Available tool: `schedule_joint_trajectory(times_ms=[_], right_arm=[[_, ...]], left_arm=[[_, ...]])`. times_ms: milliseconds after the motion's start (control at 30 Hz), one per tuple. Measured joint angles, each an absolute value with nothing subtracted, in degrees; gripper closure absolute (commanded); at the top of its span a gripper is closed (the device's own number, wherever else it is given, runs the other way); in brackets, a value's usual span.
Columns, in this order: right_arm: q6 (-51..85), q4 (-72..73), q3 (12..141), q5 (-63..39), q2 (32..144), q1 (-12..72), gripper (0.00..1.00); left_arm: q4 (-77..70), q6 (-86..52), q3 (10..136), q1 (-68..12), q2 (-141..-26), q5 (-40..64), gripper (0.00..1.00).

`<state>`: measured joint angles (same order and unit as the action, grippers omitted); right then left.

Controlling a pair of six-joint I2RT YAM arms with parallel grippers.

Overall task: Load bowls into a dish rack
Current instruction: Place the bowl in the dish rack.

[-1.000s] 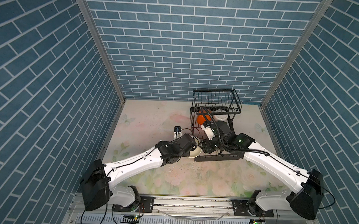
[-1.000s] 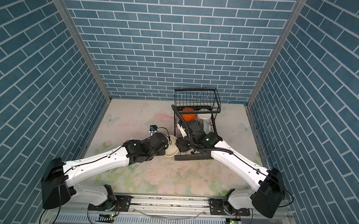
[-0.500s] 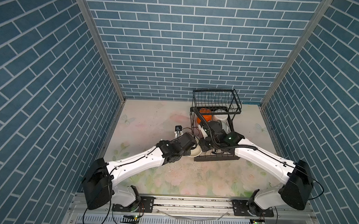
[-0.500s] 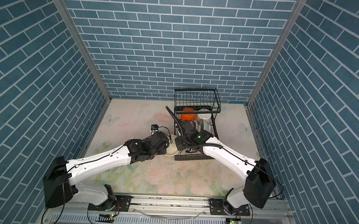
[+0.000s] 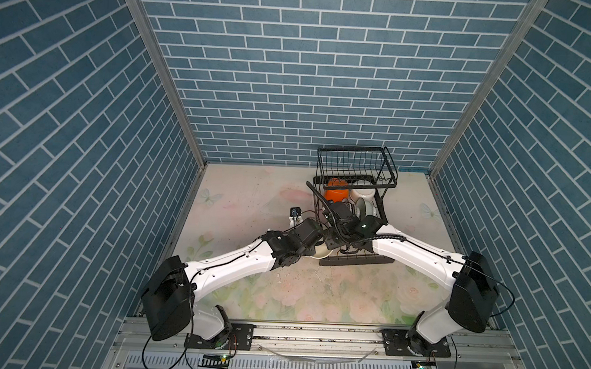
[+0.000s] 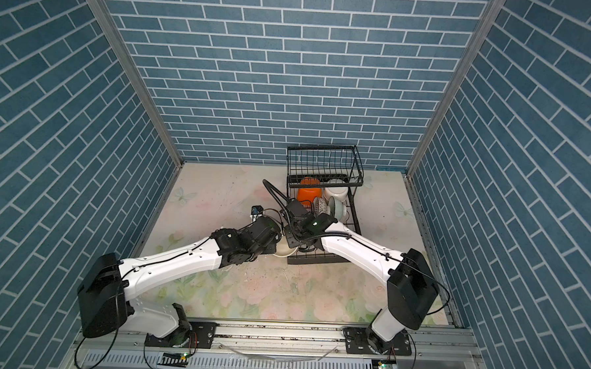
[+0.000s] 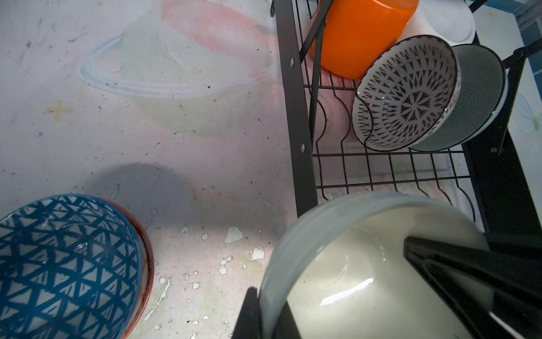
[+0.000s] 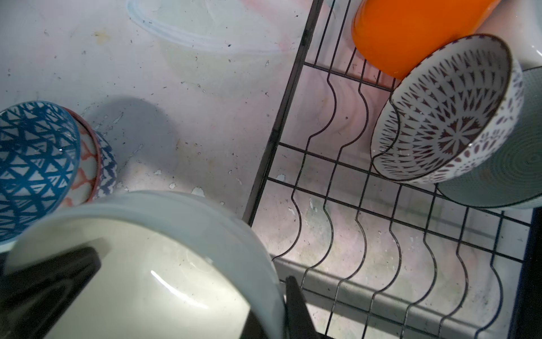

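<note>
While the left fingers (image 7: 469, 278) and right fingers (image 8: 50, 281) both clamp its rim, a pale mint bowl (image 7: 337, 264) is held tipped at the corner of the dish rack (image 7: 296, 117), mouth facing both wrist cameras. Beyond the fingers, an orange bowl (image 7: 360, 35) and a brown-patterned bowl (image 7: 407, 97) lean in the lower tray. Only the right wrist view shows the patterned wall of a red-rimmed bowl (image 8: 88, 170) nested under the blue-and-white bowl (image 8: 32, 152) on the table (image 7: 176, 146) beside them; in both top views the pale mint bowl is a cream sliver.

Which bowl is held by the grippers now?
The pale cream bowl: the left gripper and the right gripper both clamp its rim. The orange bowl and the maroon-patterned bowl rest in the rack; the blue-triangle bowl sits outside it.
</note>
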<state>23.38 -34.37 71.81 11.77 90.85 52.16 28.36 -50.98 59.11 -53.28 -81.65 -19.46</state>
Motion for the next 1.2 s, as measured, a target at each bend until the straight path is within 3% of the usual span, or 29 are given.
schedule_joint_trajectory(times_ms=[300,533,733,1200], right_arm=[[23.05,-36.16,71.96,16.58,90.87,52.23,1.00],[20.88,-38.09,72.69,22.59,90.87,52.23,1.00],[17.47,-38.46,73.63,29.98,91.33,52.23,1.00],[5.54,-31.14,73.69,42.83,98.43,52.18,1.00]], left_arm=[[24.58,-51.33,56.86,-52.97,-78.11,-18.96,0.36],[23.64,-50.74,54.19,-52.45,-72.73,-19.31,0.10],[24.60,-50.09,52.31,-51.66,-66.61,-20.40,0.00],[29.82,-48.38,49.71,-47.11,-51.96,-21.04,0.00]])
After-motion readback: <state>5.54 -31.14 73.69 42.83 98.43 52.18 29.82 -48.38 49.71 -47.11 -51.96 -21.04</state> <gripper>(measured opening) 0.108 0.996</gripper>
